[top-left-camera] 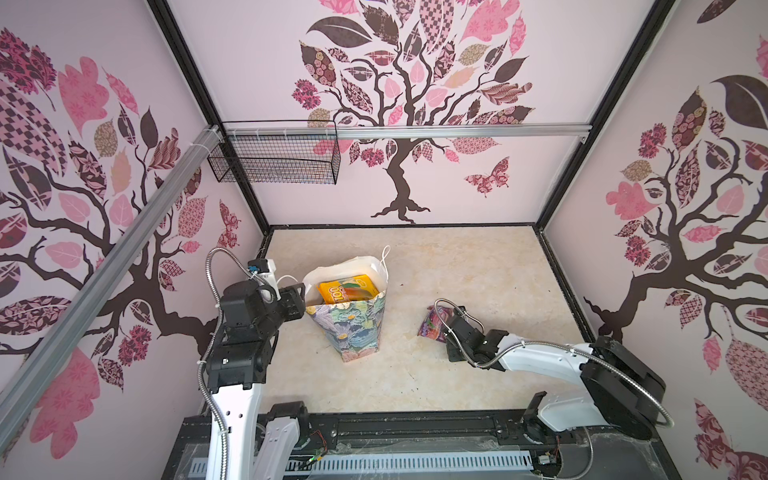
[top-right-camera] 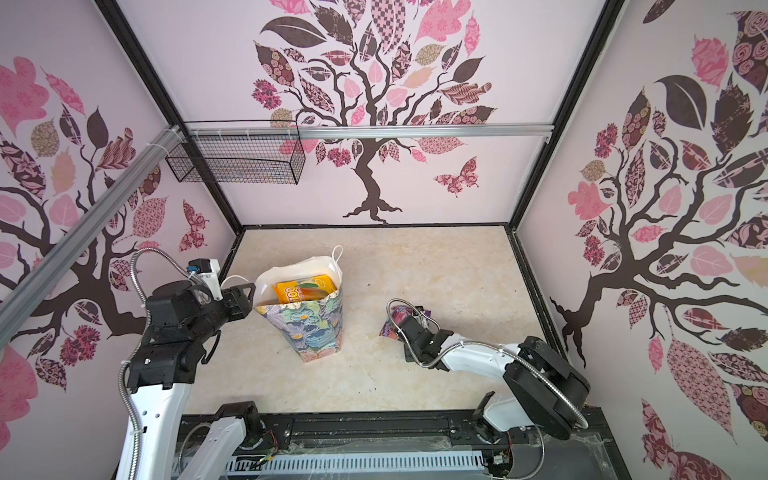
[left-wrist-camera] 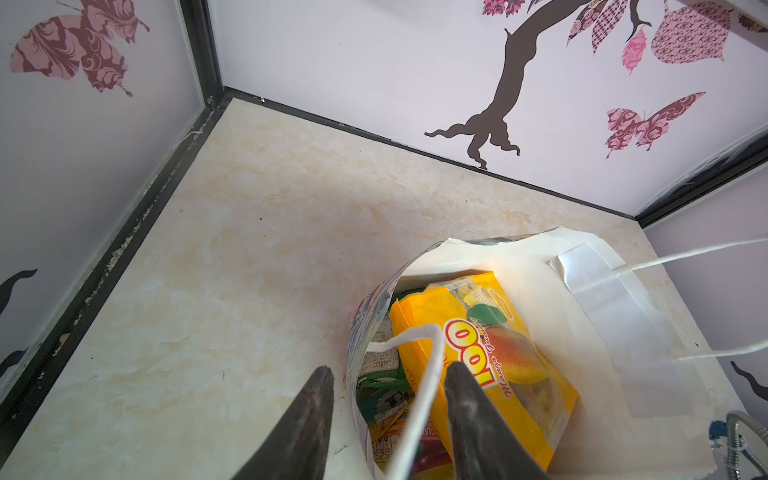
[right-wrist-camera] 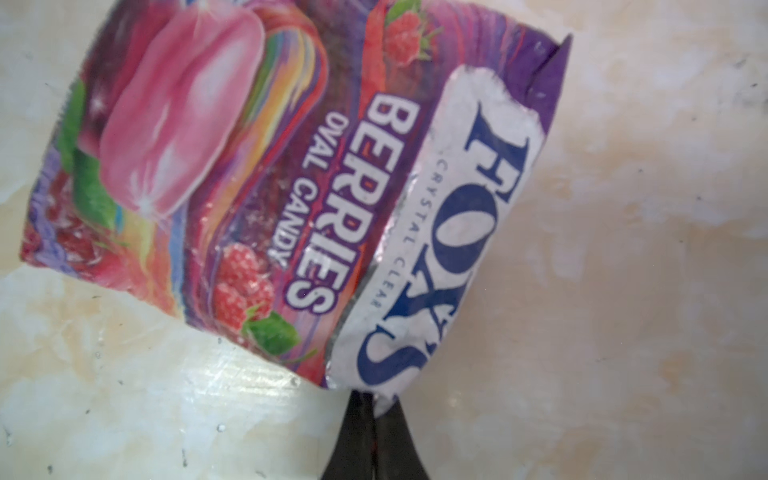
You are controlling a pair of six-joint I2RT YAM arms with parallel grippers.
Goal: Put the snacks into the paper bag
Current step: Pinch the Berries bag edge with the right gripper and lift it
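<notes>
Right hand (right-wrist-camera: pixel 371 405) was pressed together on one corner of the purple pouch (right-wrist-camera: pixel 291 187), right at the end with the white "FOX'S" panel. That pouch sat low over the desk (top-left-camera: pixel 478 270), right of centre and clearly apart from the paper bag (top-left-camera: pixel 357 328). Couldn't tell whether it had actually cleared the surface.

Left hand (left-wrist-camera: pixel 390 370) was over on the bag's left side with its fingers spread, one outside the wall and one inside, not clamping anything. A white cord handle (left-wrist-camera: pixel 419 374) looped between them.

Progress-wise, I'd call it nearly done. A yellow pouch (left-wrist-camera: pixel 478 345) with a mango on it lay on top inside the bag, and green and orange-red packs (left-wrist-camera: pixel 382 386) peeked out from under it. How many were down there couldn't be counted. In both top views the purple one was the only snack outside the bag, so what looked left was carrying it over and dropping it in.

Materials: the pouches were flat, glossy plastic that crinkles, and the purple one was creased near the pinched corner. The bag was stiff paper with a pastel floral print outside and white inside. It stood upright with its mouth bowed open. The desk had a beige marble look, smooth and a bit scuffed.
</notes>
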